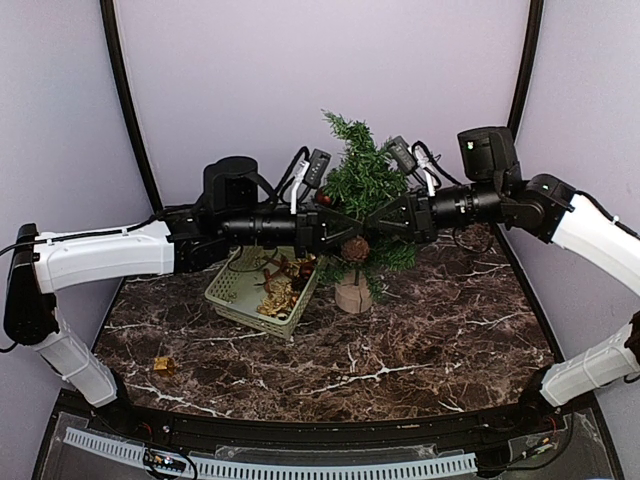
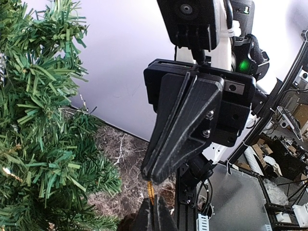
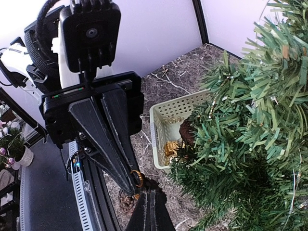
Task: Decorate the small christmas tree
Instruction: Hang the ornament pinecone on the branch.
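- Your left gripper [image 1: 338, 226] is closed, its fingertips pinched on a gold cord [image 2: 151, 188]. Its arm lies level, coming in from the left above the table [image 1: 420, 350].
- Below that gripper and to its left, a pale green basket [image 1: 232, 293] sits on the dark marble table, with gold ornaments [image 1: 275, 297] inside.
- The gold cord bows in a small loop between the two sets of fingertips, which nearly touch.
- A brown pine cone [image 1: 355, 248] hangs just beneath the meeting fingertips. You cannot tell from these views how the cord joins it.
- Your right gripper [image 1: 352, 223] is likewise closed, tip to tip with the left one and nipping the other end of the cord.
- The small christmas tree [image 1: 362, 175] stands immediately behind both grippers. Its crown rises above them, and its round wooden base [image 1: 351, 294] rests on the table below them, just right of the basket.
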